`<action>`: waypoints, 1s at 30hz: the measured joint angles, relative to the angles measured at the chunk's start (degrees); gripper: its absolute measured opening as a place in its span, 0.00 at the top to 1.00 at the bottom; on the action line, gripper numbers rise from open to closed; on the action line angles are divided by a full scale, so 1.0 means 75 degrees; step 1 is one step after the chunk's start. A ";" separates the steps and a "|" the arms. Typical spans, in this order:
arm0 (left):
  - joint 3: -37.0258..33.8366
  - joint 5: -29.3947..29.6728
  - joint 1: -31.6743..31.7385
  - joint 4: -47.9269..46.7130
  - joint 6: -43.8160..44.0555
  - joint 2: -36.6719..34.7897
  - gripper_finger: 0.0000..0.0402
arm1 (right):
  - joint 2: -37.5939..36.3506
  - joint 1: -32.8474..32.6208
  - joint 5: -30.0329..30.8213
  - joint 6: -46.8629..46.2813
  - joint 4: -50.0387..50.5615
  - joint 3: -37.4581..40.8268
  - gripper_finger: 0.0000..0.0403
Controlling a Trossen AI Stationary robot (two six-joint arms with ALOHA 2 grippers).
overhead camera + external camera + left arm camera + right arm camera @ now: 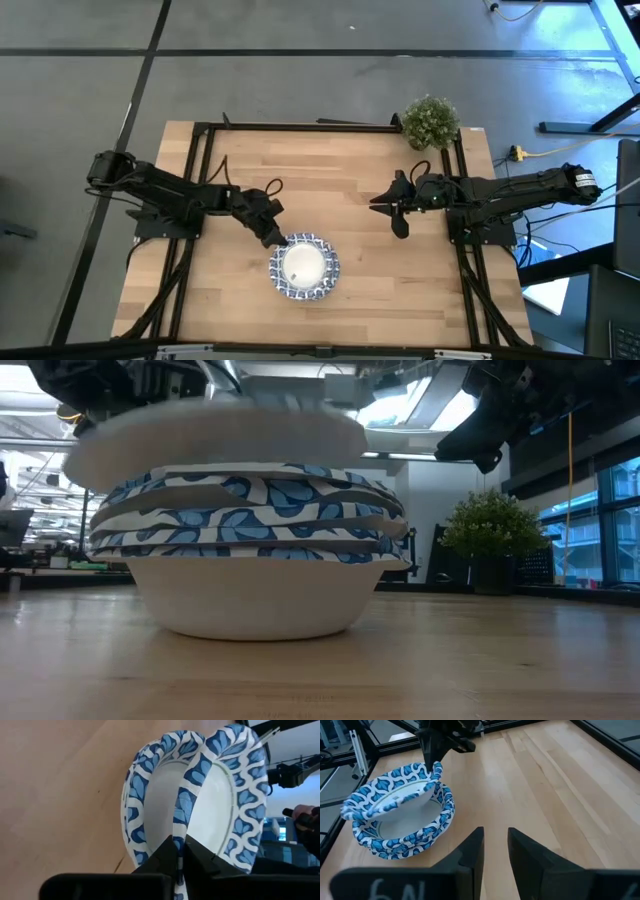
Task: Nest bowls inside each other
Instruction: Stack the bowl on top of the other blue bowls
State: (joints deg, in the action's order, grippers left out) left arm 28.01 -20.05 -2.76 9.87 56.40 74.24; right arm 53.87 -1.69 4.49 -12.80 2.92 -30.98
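the bowls (303, 268) are sitting as one nested stack near the front middle of the table (350, 180), and no loose bowl is showing anywhere else on the wood, so the nesting is looking nearly finished. the top bowl (390, 800) is lying tilted, one edge lifted above the stack, not yet seated level. the left gripper (270, 238) is pinching that raised rim; in the left wrist view its fingers (167, 855) are starting to open on the patterned edge. what is left, by my reading, is letting that bowl drop flat and backing off.

the right gripper (398, 210) is hovering well apart from the stack, holding nothing, its fingers (472, 852) standing a little parted. the potted plant (431, 120) is sitting at the far right corner, clear of both arms. bare wood is lying around the stack, though the front edge is near.
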 joint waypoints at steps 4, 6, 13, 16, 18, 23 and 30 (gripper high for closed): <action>0.0000 0.0302 0.0005 0.0003 -0.0009 0.0000 0.90 | 0.0000 0.0003 0.0003 0.0102 0.0003 0.0000 0.78; 0.0000 0.0391 0.0003 0.0003 -0.0009 0.0000 0.88 | 0.0000 0.0003 0.0003 0.0156 0.0003 0.0000 0.78; 0.0000 0.0390 0.0002 0.0006 -0.0274 0.0000 0.78 | 0.0000 0.0003 0.0003 0.0201 0.0003 0.0000 0.78; 0.0002 0.0633 0.0012 0.0022 -0.0281 0.0000 0.75 | 0.0000 0.0003 0.0003 0.0204 0.0025 0.0000 0.78; 0.0001 0.0687 0.0088 0.0142 -0.0280 0.0000 0.73 | 0.0000 0.0002 0.0003 0.0204 0.0089 0.0000 0.78; 0.0003 0.0536 0.0253 0.0486 -0.0277 0.0055 0.73 | 0.0000 0.0002 0.0003 0.0204 0.0238 0.0000 0.78; 0.0006 0.0520 0.0247 0.0545 -0.0201 0.0384 0.73 | 0.0000 0.0003 0.0003 0.0204 0.0236 0.0000 0.78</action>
State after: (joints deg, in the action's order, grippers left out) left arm 28.05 -16.14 -0.91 13.96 54.89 77.12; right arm 53.87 -1.67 4.51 -11.27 4.69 -30.98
